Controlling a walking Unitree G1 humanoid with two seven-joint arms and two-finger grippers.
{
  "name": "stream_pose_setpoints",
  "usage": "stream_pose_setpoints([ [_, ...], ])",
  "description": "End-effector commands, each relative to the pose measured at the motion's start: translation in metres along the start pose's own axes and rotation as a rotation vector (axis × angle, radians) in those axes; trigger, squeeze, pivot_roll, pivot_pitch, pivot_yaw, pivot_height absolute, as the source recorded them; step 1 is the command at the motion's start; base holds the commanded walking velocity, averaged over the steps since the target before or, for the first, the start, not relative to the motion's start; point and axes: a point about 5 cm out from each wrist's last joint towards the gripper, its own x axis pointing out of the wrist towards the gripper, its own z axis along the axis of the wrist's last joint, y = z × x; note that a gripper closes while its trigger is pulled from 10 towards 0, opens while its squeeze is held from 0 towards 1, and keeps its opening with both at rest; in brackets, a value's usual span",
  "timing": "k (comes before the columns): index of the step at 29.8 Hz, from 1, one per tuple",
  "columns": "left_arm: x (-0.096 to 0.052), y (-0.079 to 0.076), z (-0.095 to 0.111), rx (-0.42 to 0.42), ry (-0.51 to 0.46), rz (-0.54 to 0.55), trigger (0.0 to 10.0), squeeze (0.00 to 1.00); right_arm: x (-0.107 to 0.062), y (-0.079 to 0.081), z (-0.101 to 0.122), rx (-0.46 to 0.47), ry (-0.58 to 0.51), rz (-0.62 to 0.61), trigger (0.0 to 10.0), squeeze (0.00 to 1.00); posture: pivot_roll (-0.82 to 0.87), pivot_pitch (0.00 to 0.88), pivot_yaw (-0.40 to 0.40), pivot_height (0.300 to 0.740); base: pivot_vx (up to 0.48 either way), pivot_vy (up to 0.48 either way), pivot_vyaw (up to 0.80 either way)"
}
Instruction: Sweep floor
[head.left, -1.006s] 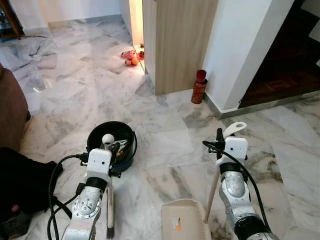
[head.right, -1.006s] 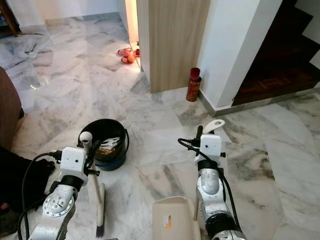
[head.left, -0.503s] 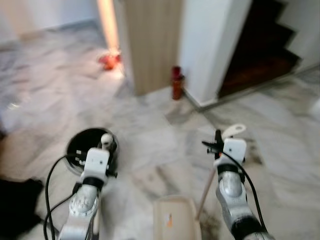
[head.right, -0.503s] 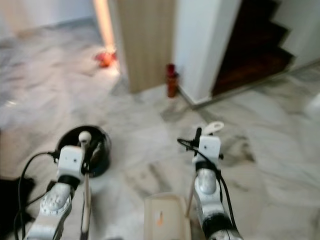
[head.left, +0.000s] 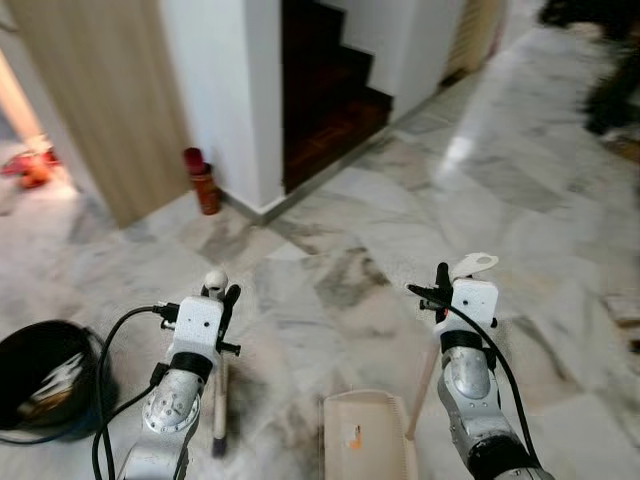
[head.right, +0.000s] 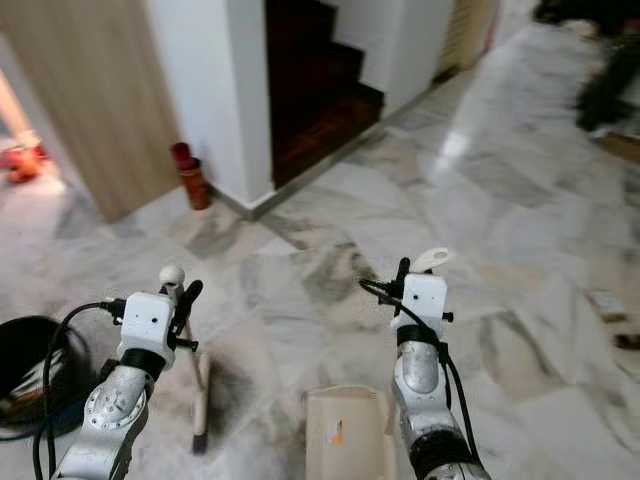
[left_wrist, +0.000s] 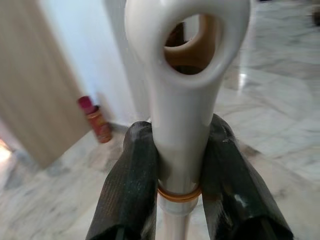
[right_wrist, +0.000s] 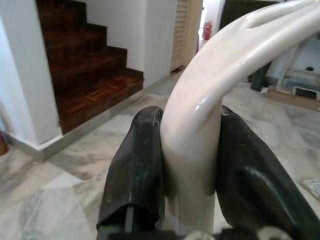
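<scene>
A black round bin (head.left: 40, 385) sits on the marble floor (head.left: 520, 210) out to the left of the left hand, holding some pale scraps that are too blurred to identify. The left hand (left_wrist: 172, 165) is clamped on the white handle of a broom (head.left: 219, 400), its two black fingers (left_wrist: 132, 190) pressed against either side of the shaft just below the handle's hanging loop, at an orange ring. The broom stands nearly upright directly beneath this hand, with its dark bristle end touching the floor below. The right hand (right_wrist: 187, 165) is closed in the same way on the curved cream handle of a dustpan (head.left: 368, 440), fingers squeezing it from both sides. The handle's pole slants down from the right hand toward the left, and the beige pan lies low on the floor between the two arms, nearer the right one. Well ahead of the left hand, a red cylindrical container (head.left: 203, 180) stands on the floor at the foot of a white wall corner, beside a wooden panel (head.left: 95, 100). Ahead of both hands, a dark wooden staircase (head.left: 325, 85) rises beyond the white wall. Far off ahead of the right hand, dark blurred shapes sit at the edge of the floor.
</scene>
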Motion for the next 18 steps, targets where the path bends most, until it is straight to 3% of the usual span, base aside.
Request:
stream_pose_setpoints([
  [1,0.0010,0.0013,0.0041,0.036,-0.033,0.002,10.0,0.00,0.0041,-0.0032,0.0042,0.007,-0.016,-0.012,10.0,0.00,0.14,0.039,-0.009,0.740,0.000,0.000,-0.80],
  [9,0.0010,0.0001,0.0038,0.034,-0.033,0.000,10.0,0.00,0.0058,-0.0024,0.0064,0.006,-0.024,-0.011,10.0,0.00,0.14,0.033,-0.008,0.740,0.000,-0.277,-0.80],
  [18,0.0008,0.0011,0.0035,0.038,-0.033,-0.008,10.0,0.00,0.0042,-0.0014,0.0049,0.008,-0.022,-0.013,10.0,0.00,0.14,0.027,0.001,0.740,0.000,0.000,-0.80],
])
